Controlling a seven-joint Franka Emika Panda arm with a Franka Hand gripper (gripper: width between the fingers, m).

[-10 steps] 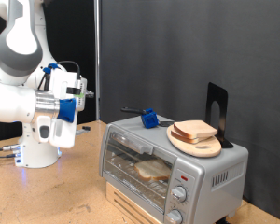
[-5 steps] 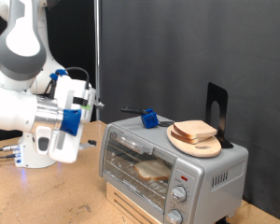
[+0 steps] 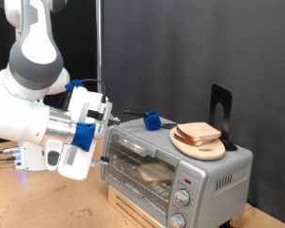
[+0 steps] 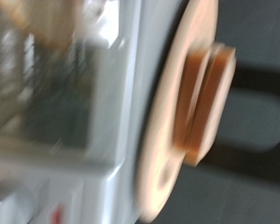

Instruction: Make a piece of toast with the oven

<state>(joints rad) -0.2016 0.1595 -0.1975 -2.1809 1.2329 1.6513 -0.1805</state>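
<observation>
The silver oven [image 3: 177, 163] stands at the exterior view's lower right, glass door closed. Through the glass I see the piece of toast [image 3: 157, 173] lying on the wire rack. My gripper [image 3: 105, 122] hangs at the oven's upper left corner, close to it, on the white arm with blue fittings. Nothing shows between its fingers. The wrist view is blurred. It shows the oven's top and glass front [image 4: 56, 93] from close by, and the gripper's fingers do not show in it.
A round wooden board [image 3: 199, 146] [image 4: 168, 121] with piled bread slices [image 3: 198, 133] [image 4: 207, 98] lies on the oven's top. A blue object [image 3: 152, 120] and a black stand [image 3: 219, 110] also sit up there. The oven rests on a pale box [image 3: 133, 203]. Two knobs [image 3: 181, 199] are at its right front.
The arm has moved a little to the exterior view's right, bringing the gripper from just left of the oven to its upper left corner.
</observation>
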